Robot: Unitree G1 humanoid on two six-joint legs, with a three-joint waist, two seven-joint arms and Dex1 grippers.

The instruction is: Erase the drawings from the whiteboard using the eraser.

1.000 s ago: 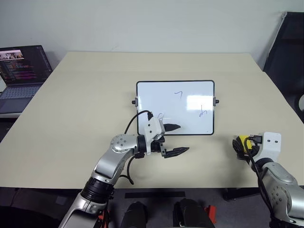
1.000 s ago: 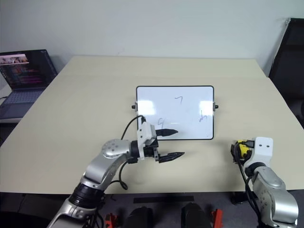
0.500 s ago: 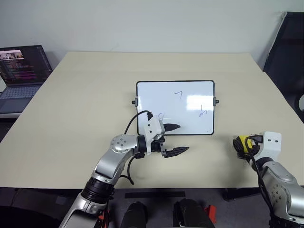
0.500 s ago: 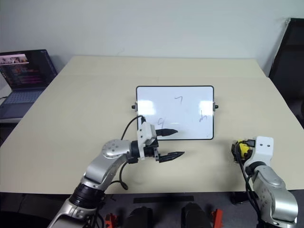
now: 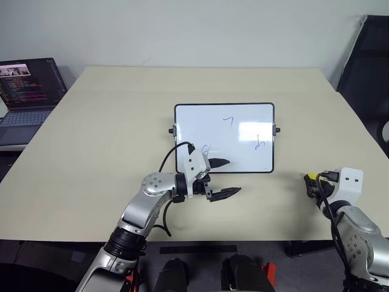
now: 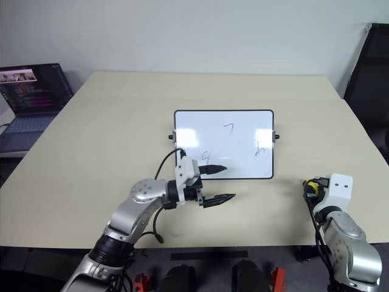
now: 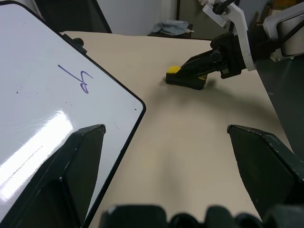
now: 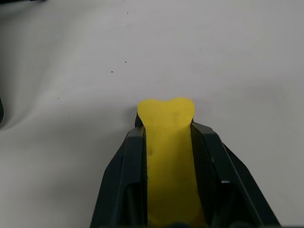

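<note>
Closing a moment ago, the right gripper now pinches the eraser right of the whiteboard; the left gripper waits open at its near edge, drawings unerased.

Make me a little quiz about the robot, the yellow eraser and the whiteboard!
1. True or false: the right gripper is shut on the eraser.
2. How many drawings can you count on the whiteboard?
A) one B) three C) five
3. Fill in: the left gripper is ____, with one finger over the whiteboard's near edge and the other over the table.

Key:
1. True. Its black fingers press both sides of the yellow block, which rests on the table to the right of the board.
2. B. One sits near the top middle, one at the right, one at the lower left.
3. open
</note>
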